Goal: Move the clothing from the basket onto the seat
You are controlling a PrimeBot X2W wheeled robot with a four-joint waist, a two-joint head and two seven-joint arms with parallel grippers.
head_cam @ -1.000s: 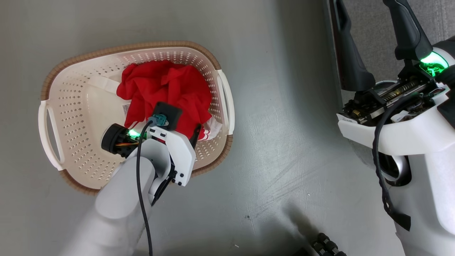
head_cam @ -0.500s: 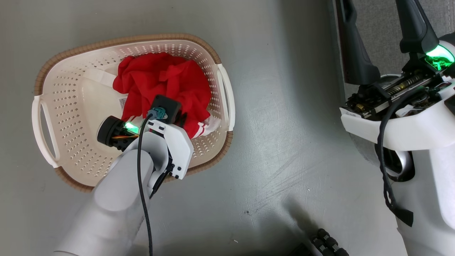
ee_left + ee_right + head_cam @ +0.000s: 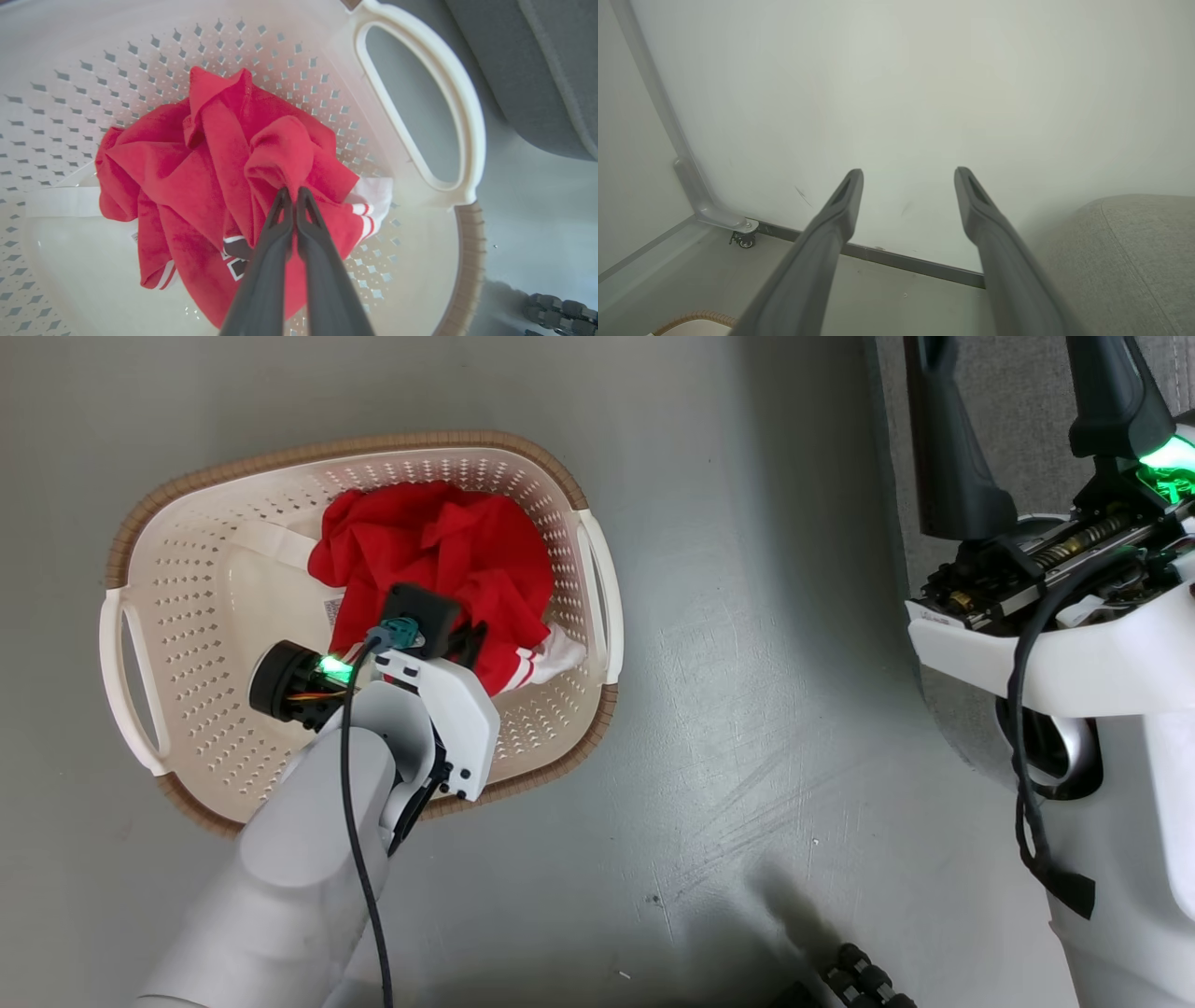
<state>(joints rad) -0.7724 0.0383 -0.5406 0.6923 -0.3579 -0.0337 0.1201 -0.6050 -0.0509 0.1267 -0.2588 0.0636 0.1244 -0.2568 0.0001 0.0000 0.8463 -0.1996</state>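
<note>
- Lower centre of the left wrist view: your left gripper (image 3: 290, 192) is closed, its two dark fingers (image 3: 271, 242) pinching a raised fold of the clothing (image 3: 210, 154). The pinch looks thin, so a quick lift could let the fabric slip out.
- Centre of that view: the red clothing lies bunched in the basket (image 3: 460, 140), with white striped cuffs (image 3: 373, 210) at lower right. I cannot tell how many pieces the fold belongs to; a loose piece may fall away.
- Around it: the basket looks light, and cloth snagging its holes could drag or tip it.
- Upper right: the grey seat (image 3: 537, 70) sits well apart, across bare floor (image 3: 523, 200). A low carry could trail a cuff.
- Right wrist view: your right gripper (image 3: 909, 173) hangs open, empty, beside the seat.
</note>
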